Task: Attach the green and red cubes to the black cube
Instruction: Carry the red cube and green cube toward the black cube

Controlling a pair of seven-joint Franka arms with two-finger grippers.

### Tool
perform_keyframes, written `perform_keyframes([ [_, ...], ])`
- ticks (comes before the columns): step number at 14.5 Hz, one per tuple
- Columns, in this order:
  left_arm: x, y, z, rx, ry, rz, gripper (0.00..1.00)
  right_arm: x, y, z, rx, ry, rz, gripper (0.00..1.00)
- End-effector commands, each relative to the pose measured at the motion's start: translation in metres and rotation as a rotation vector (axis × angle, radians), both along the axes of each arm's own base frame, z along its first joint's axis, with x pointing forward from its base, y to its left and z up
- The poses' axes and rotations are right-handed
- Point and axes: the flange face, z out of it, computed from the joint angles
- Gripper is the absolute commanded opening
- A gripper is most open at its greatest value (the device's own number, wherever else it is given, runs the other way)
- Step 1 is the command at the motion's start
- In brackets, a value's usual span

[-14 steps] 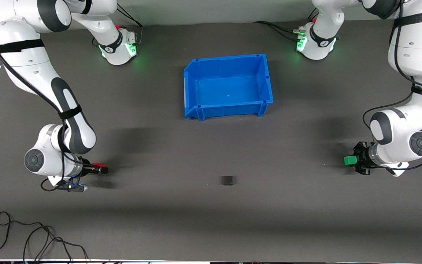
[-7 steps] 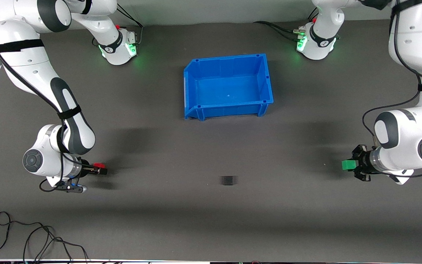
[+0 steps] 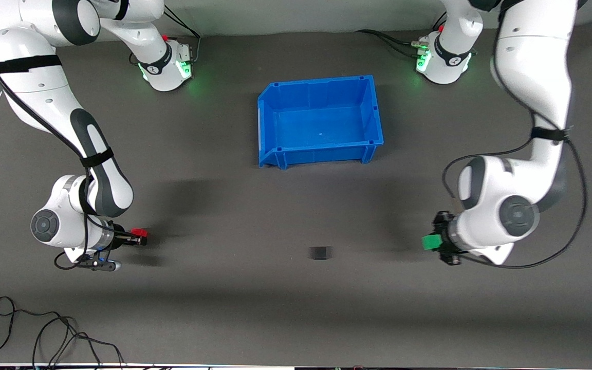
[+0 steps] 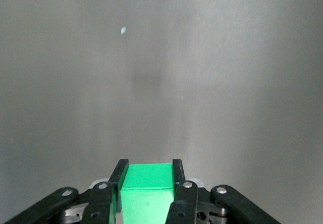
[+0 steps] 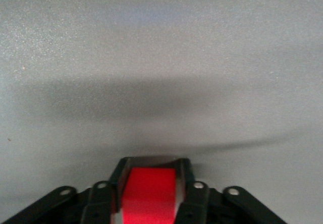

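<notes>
The black cube (image 3: 319,253) sits alone on the grey mat, nearer the front camera than the blue bin. My left gripper (image 3: 433,241) is shut on the green cube (image 3: 431,241) and holds it above the mat between the black cube and the left arm's end. The left wrist view shows the green cube (image 4: 147,191) clamped between both fingers. My right gripper (image 3: 139,237) is closing on the red cube (image 3: 140,233) on the mat toward the right arm's end. The right wrist view shows the red cube (image 5: 150,193) between its fingers.
An empty blue bin (image 3: 269,131) stands mid-table, farther from the front camera than the black cube. Loose black cables (image 3: 44,329) lie near the front edge at the right arm's end.
My left gripper has carried the green cube toward the black cube, closing much of the gap. My right gripper with the red cube has barely moved.
</notes>
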Motion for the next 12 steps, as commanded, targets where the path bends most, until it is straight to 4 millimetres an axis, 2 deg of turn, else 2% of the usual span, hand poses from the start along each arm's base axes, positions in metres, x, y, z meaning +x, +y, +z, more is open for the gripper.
perform_keyframes([
  [1, 0.009, -0.021, -0.006, 0.012, -0.002, 0.044, 0.0, 0.001, 0.001, 0.003, 0.018, 0.004, -0.027, 0.1],
  [2, 0.009, -0.025, -0.006, 0.007, -0.005, 0.046, 0.0, 0.003, 0.005, 0.005, 0.051, -0.002, -0.075, 0.0],
  [5, 0.014, -0.04, -0.012, 0.005, -0.019, 0.086, 0.0, 0.01, 0.024, 0.017, 0.18, -0.011, -0.311, 0.0],
  [7, 0.023, -0.047, -0.025, 0.001, -0.044, 0.147, 0.0, 0.015, 0.043, 0.023, 0.216, 0.002, -0.465, 0.0],
  [8, 0.028, -0.05, -0.03, -0.005, -0.067, 0.177, 0.0, 0.019, 0.062, 0.029, 0.24, 0.006, -0.536, 0.0],
  [11, 0.027, -0.069, -0.044, -0.01, -0.073, 0.195, 0.0, 0.033, 0.143, 0.05, 0.297, 0.035, -0.732, 0.0],
  [12, 0.025, -0.086, -0.045, -0.023, -0.073, 0.179, 0.0, 0.037, 0.161, 0.059, 0.304, 0.039, -0.791, 0.0],
])
